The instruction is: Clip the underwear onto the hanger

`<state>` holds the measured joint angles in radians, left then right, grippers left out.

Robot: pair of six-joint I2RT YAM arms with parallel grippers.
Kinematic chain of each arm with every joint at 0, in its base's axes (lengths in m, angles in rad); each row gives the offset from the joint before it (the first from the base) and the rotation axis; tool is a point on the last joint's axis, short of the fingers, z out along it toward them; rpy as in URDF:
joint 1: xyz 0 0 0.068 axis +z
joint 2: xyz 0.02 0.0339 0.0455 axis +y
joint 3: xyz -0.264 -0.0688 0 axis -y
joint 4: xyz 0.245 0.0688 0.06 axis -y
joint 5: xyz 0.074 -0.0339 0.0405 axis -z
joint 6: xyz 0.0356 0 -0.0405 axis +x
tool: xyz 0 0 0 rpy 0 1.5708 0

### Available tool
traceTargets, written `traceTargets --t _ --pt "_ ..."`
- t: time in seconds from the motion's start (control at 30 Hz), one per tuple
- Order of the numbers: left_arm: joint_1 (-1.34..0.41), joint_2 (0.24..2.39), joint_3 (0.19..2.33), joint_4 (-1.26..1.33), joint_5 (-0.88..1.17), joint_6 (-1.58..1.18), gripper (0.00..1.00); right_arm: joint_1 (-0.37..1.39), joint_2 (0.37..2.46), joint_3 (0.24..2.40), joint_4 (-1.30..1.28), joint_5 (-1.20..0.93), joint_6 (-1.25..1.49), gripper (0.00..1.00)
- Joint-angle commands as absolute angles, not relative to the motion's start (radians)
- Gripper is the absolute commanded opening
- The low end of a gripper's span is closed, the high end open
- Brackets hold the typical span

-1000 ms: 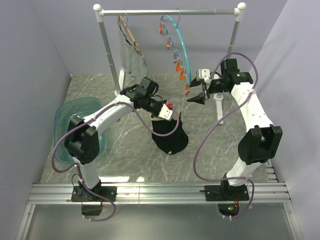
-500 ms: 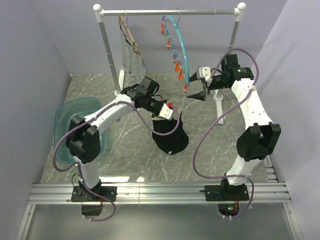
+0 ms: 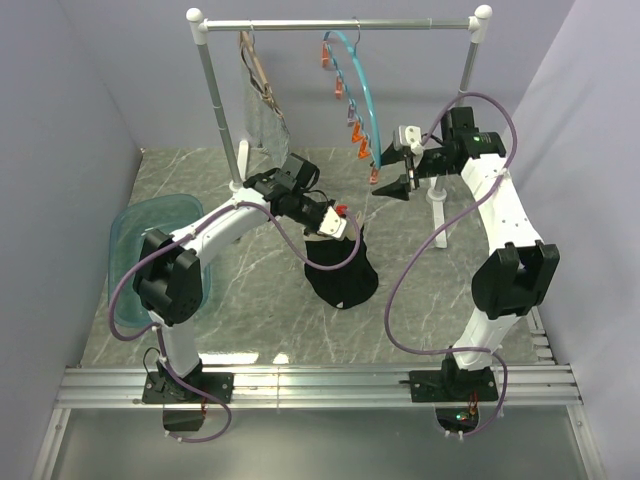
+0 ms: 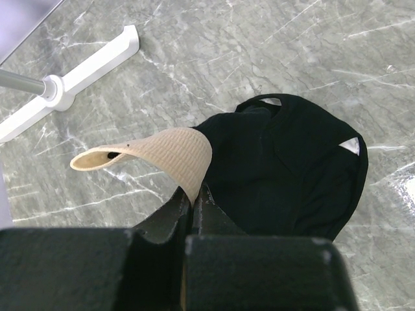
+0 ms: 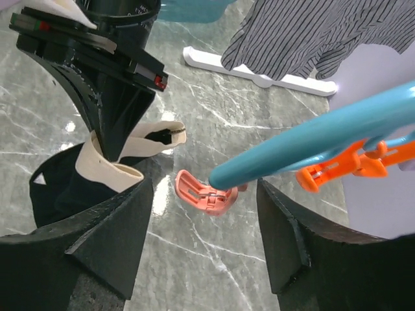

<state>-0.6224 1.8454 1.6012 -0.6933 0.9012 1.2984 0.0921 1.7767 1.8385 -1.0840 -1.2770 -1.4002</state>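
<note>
Underwear, black with a tan waistband, hangs pinched in the left gripper; right gripper gapes

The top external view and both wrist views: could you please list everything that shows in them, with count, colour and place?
underwear: one, black with a pale waistband, mid-table, waistband lifted.
hanger: one, teal hoop, hung on the rack.
clips: several, orange and purple, along the hanger.
rack: one, white posts with a metal rail, at the back of the table.
cloth: one, grey, on a brown hanger at the rail's left.
tub: one, translucent teal, left edge of the table.
table: one, grey marble.
left pincer: one, black, shut on the underwear's waistband.
right pincer: one, black, open at the hanger's lower end.
</note>
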Motion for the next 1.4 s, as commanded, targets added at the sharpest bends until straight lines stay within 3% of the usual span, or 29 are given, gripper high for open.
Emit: traceTargets --t 0.0,0.2,0.7,1.03,1.37 --pt "-0.626 1.835 1.638 -0.678 0.945 1.313 0.00 0.098 1.784 1.891 -1.057 -1.315 -1.319 0.71" --pt "-0.626 1.835 1.638 -0.666 0.940 1.305 0.00 0.098 1.784 1.885 -0.945 -1.318 -1.137 0.68" --pt "-0.621 1.830 1.628 -0.621 0.937 1.253 0.00 0.100 1.710 1.729 -0.614 -1.281 -0.811 0.74" --pt "-0.621 1.839 1.641 -0.617 0.940 1.243 0.00 0.101 1.687 1.706 -0.663 -1.267 -0.905 0.97" --pt "-0.621 1.845 1.644 -0.603 0.940 1.223 0.00 0.109 1.609 1.585 -0.529 -1.216 -0.854 1.00"
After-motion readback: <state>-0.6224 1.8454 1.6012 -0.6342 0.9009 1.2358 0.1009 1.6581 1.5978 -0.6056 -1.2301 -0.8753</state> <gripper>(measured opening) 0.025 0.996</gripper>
